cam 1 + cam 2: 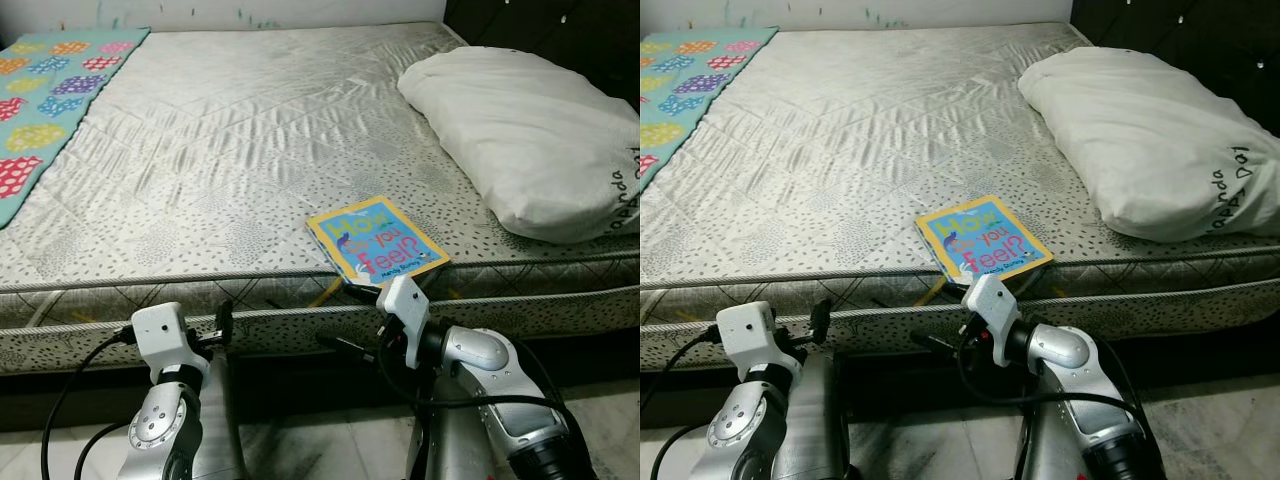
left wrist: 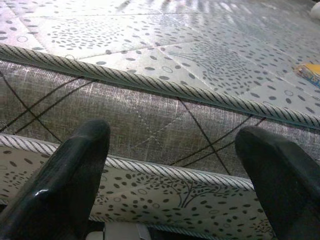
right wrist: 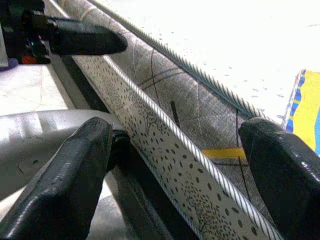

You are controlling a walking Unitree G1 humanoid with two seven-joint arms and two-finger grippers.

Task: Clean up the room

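A yellow and blue children's book [image 1: 375,243] lies flat on the grey patterned mattress [image 1: 230,150], close to its front edge. My right gripper [image 1: 350,318] hangs open just below and in front of the book, level with the mattress side and pointing to my left. The book's edge [image 3: 305,110] shows past one finger in the right wrist view. My left gripper [image 1: 215,330] is open too, low at the mattress side, left of the book. Its wrist view faces the mattress edge with a corner of the book [image 2: 310,72] far off.
A large white pillow [image 1: 520,130] lies on the right of the mattress. A teal blanket [image 1: 50,90] with coloured spots covers the far left. A dark headboard [image 1: 560,30] stands at the back right. Pale tiled floor [image 1: 330,440] lies under my arms.
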